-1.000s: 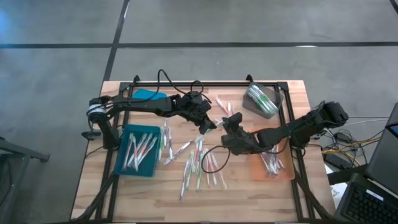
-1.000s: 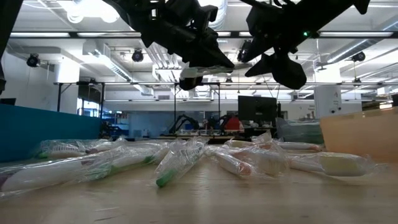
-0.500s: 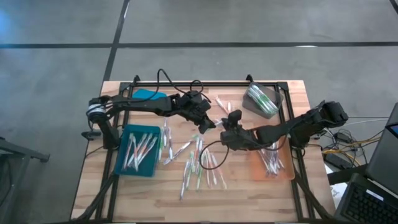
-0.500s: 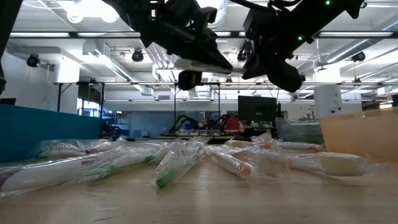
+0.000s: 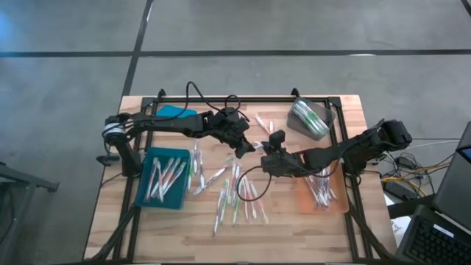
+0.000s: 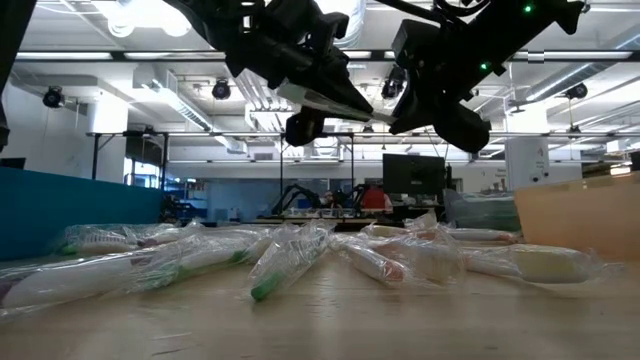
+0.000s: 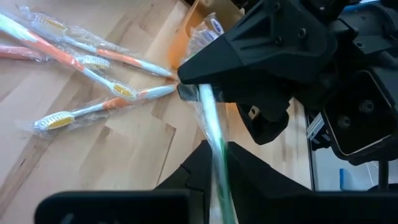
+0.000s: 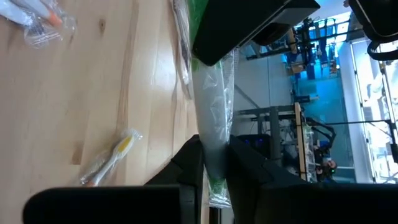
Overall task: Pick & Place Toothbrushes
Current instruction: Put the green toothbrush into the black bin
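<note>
Toothbrush [image 7: 211, 134] horiz., betw. left hand [image 5: 243, 146] & right hand [image 5: 266, 154].

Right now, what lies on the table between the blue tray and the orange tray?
In the high view, loose wrapped toothbrushes lie scattered on the bare wood between the blue tray and the orange tray, with both grippers meeting above them.

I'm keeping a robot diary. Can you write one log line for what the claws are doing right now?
left claw: shut on green toothbrush | right claw: shut on same wrapped brush | position: above table middle | step: handover between arms
</note>
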Robot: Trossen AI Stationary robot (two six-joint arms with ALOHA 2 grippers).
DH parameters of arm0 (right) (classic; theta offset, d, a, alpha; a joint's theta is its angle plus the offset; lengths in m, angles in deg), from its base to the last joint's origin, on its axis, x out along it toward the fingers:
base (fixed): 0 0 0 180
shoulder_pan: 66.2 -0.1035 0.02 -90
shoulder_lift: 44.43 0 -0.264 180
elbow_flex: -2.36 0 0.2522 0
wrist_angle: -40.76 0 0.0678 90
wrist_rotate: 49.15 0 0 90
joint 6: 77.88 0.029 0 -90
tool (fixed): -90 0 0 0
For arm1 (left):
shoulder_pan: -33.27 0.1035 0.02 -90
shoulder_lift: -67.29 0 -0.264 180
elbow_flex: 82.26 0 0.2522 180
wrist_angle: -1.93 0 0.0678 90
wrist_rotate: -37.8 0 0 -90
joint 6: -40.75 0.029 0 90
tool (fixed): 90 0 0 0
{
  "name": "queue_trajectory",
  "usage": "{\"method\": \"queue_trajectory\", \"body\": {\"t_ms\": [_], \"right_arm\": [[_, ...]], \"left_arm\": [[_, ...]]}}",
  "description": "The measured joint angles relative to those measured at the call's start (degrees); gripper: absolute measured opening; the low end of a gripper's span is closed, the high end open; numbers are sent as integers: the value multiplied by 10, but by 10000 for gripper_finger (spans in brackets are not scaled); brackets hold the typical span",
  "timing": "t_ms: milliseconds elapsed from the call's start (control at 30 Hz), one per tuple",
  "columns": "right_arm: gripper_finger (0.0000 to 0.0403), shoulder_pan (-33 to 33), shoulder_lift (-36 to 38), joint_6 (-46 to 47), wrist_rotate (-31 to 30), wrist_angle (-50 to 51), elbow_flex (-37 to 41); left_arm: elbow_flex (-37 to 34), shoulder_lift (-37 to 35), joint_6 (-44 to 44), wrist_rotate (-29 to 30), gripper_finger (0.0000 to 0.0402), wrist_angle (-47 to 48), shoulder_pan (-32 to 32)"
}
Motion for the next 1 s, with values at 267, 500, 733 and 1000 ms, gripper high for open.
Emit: {"method": "queue_trajectory", "body": {"t_ms": [267,500,733,1000], "right_arm": [[38,0,0,1,2,-3,0],[36,0,0,1,5,-6,0],[38,0,0,1,5,-4,0],[39,0,0,7,4,-1,0]], "left_arm": [[0,0,18,-1,61,-5,0],[0,0,44,32,108,-9,-1],[0,0,49,66,198,-6,-1],[1,1,68,77,226,-22,-1]]}}
